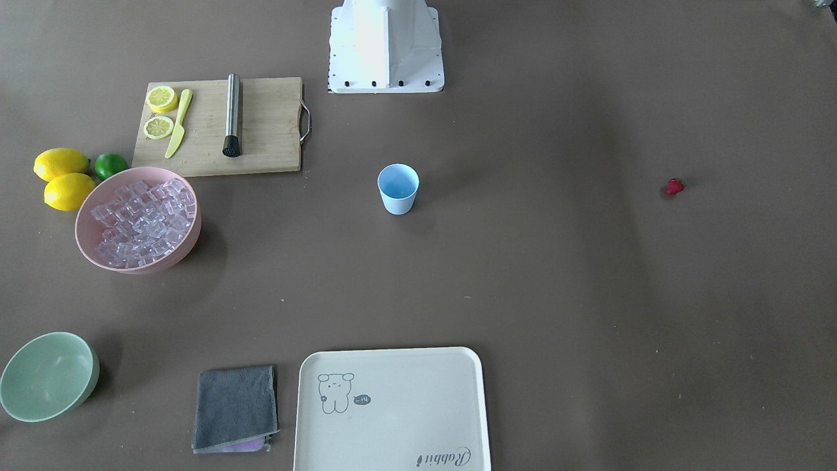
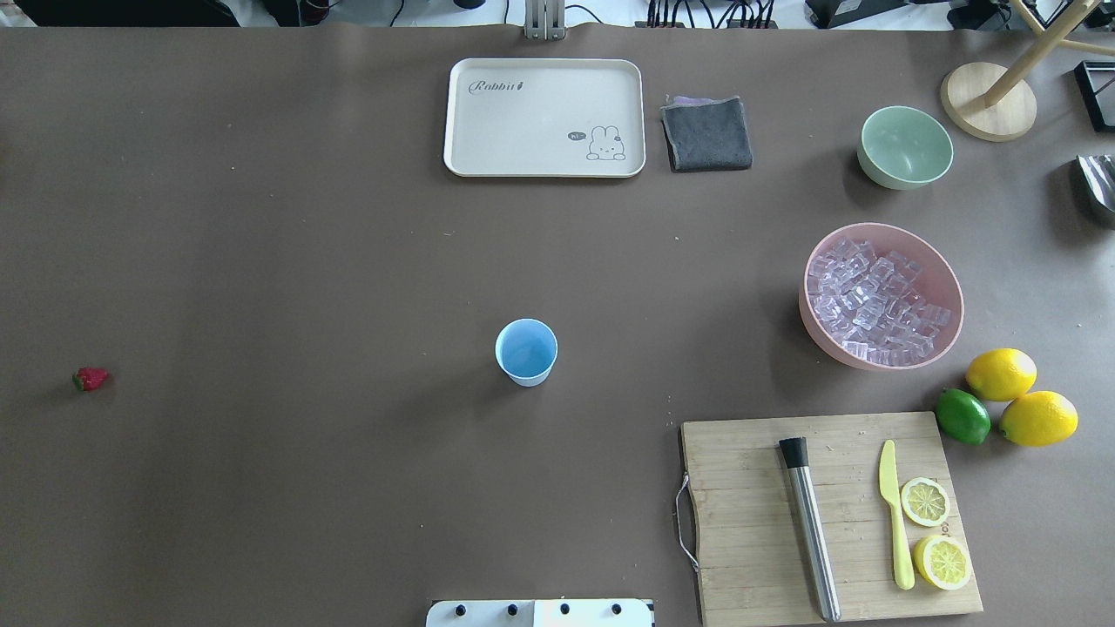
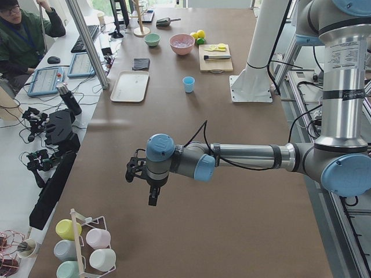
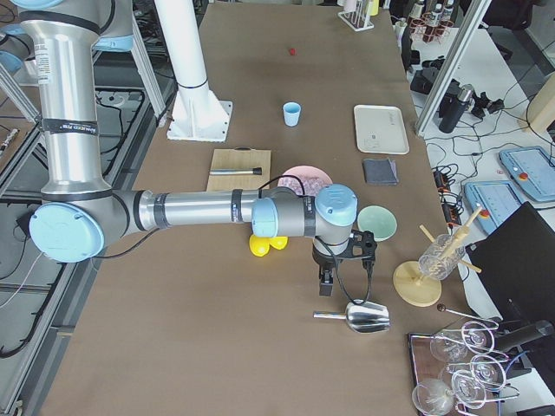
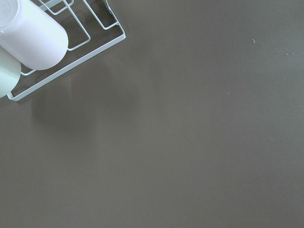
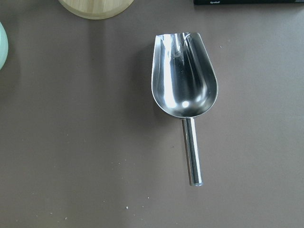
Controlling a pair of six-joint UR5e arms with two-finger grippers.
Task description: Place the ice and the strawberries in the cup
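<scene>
Task not begun: the small light blue plastic cup is shown empty at the middle of the bench, the clear ice cubes heaped in the round pink bowl at right, the tiny red strawberry far left; the left tool and right tool are empty, but their opening cannot be told.

The small light blue plastic tumbler stood upright and empty, mouth up, near the middle of the brown table. The many small clear glassy ice cubes sat heaped in the round pink bowl, well apart from the tumbler. Far off on the tumbler's other side, the tiny red strawberry with its dark green top lay alone on the tabletop.
</scene>
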